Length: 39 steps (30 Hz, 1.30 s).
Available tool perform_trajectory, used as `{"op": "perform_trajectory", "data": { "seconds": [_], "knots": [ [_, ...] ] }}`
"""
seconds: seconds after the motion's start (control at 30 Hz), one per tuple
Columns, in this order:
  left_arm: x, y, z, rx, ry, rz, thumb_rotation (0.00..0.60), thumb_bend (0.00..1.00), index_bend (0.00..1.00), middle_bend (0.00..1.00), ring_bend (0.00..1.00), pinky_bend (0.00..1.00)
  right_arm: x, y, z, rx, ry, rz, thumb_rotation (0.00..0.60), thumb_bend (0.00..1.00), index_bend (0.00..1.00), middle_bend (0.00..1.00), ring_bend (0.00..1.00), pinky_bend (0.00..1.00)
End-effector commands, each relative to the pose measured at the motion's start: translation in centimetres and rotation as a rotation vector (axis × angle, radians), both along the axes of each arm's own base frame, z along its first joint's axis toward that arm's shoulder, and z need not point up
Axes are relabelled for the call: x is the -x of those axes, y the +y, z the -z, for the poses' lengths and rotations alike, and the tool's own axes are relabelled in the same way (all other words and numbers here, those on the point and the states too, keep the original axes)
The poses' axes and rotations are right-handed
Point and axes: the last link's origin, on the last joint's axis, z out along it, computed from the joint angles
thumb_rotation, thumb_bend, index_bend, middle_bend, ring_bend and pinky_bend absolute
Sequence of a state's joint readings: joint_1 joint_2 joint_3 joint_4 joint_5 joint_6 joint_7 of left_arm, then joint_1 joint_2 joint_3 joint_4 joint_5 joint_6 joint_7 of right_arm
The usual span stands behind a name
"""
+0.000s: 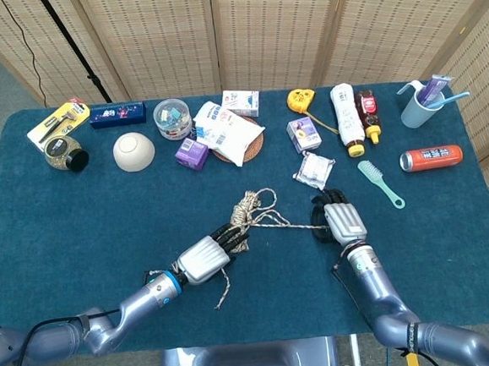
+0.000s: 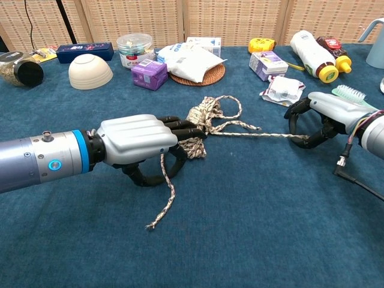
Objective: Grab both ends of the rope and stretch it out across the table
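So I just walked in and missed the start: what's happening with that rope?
A two-armed robot is working a rope on the blue table. Its left hand grips the rope beside the bunched, knotted coil, with one frayed end trailing loose below it toward the table's near edge. Its right hand holds the other end, and the strand between them runs fairly straight. The coil in the middle is not yet pulled out, so the rope is only partly stretched.

Cup (image 2: 375, 45) cut off at edge.
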<state>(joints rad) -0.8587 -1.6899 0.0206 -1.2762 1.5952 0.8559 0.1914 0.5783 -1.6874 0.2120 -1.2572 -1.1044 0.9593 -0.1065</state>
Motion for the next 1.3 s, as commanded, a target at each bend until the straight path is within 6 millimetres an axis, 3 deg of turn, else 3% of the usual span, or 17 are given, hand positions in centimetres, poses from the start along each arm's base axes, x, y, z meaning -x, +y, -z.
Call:
{"op": "perform_trajectory", "data": {
  "seconds": [0.03,1.3],
  "knots": [
    [-0.03,-0.04,0.07,0.0,-0.002,-0.001,0.6,0.36,0.54,0.04,0.0,0.0,0.03,-0.01,-0.04,0.001,0.001,0.001,0.6,0.42,0.63,0.23,0.0,0.0],
    [0.22,-0.09,0.29,-0.011,-0.006,-0.015,0.6,0.36,0.62,0.07,0.0,0.0,0.17,0.13,-0.13,0.006,-0.007,0.011,0.6,0.42,0.64,0.24,0.0,0.0]
  ]
}}
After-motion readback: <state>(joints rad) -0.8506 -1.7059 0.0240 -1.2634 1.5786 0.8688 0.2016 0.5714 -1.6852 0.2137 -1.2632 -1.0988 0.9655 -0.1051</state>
